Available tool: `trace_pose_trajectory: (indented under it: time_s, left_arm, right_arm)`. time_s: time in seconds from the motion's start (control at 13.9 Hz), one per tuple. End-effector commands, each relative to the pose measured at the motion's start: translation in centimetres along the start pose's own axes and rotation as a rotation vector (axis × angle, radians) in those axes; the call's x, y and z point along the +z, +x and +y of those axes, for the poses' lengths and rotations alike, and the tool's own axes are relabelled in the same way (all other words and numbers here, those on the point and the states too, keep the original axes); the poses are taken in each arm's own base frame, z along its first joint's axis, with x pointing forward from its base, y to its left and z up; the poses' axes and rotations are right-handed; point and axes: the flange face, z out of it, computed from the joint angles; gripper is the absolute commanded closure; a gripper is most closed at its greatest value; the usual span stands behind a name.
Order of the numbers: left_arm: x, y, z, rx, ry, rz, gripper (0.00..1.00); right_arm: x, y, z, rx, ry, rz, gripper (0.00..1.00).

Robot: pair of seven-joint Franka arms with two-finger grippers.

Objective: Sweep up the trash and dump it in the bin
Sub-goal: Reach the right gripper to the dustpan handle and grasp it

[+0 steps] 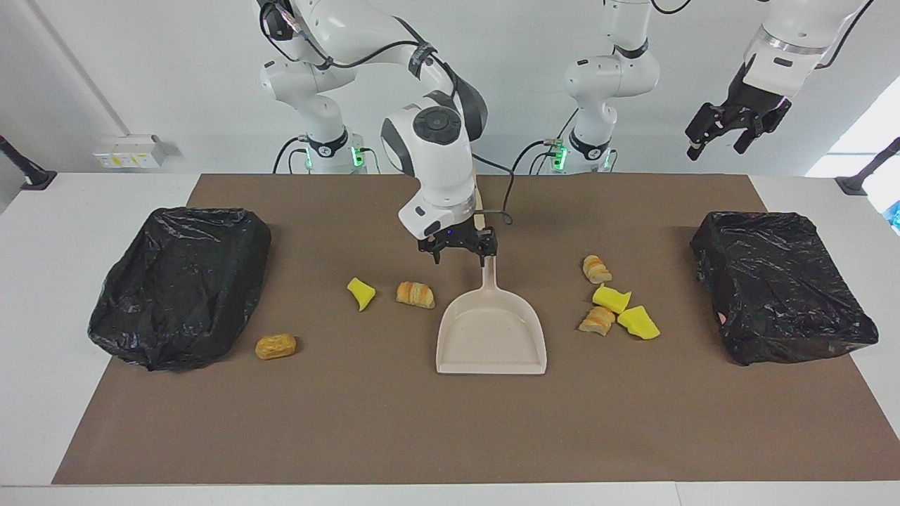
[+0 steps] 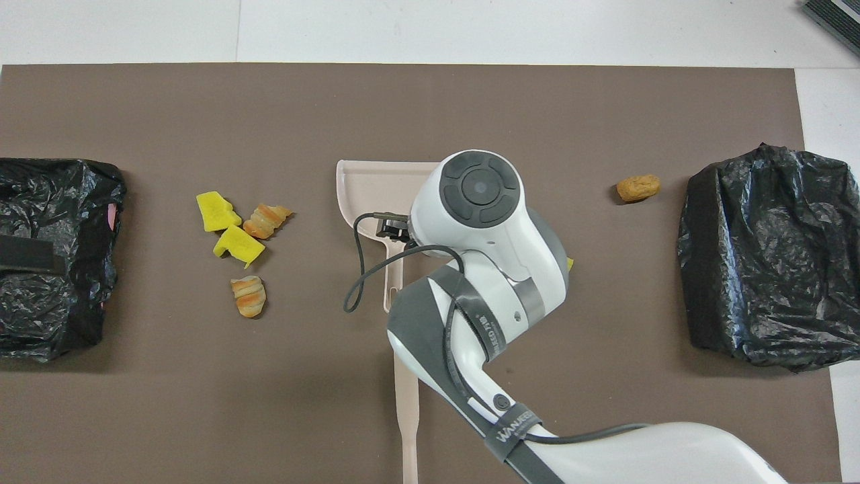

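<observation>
Brown mat (image 1: 422, 422): dustpan apparently below open right tool (image 1: 458, 253).

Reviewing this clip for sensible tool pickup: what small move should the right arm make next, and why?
Probably lower the right gripper and close on the dustpan handle: its fingers are open, just above the handle's end, holding nothing. The trash still lies on the mat, and the left gripper waits raised.

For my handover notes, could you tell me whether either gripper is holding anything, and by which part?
Nothing is held. The right gripper hangs open over the dustpan handle; the left gripper waits open, raised, empty.
</observation>
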Motion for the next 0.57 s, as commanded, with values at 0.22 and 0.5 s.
trace_pose_trajectory:
  time_s: [0.22,0.5]
  left_arm:
    - [-0.4,0.1,-0.1,-0.002,-0.006,-0.003,0.00]
    - [-0.4,0.1,-0.1,-0.002,-0.006,-0.003,0.00]
  right_arm:
    - [4.9,-0.6,-4.2,-0.064,-0.049,0.068,0.00]
    - [6.3,-1.3,-3.7,-0.087,-0.082,0.057,0.00]
